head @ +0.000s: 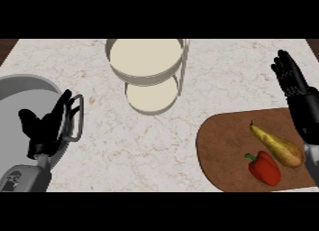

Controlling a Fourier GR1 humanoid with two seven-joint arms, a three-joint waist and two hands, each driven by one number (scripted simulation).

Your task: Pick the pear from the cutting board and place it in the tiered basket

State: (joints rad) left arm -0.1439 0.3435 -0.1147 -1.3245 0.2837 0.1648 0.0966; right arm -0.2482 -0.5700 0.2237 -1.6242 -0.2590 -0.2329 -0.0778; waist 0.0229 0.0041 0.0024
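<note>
A yellow-brown pear [279, 145] lies on the brown cutting board [225, 144] at the lower right, stem pointing up-left. Beside it lies a red bell pepper [265, 168]. The tiered basket [149, 58], with two cream round trays and a thin wire frame, stands at the top centre. My right hand [295, 85] is open with straight fingers, above and just right of the pear, not touching it. At the left, my left hand [46, 126] rests open with its fingers up.
A grey round pot or pan [15, 97] with a wire handle [75, 117] sits at the left edge, partly behind my left hand. The marble counter [155, 153] stretches between basket and board. Dark wood shows at the top corners.
</note>
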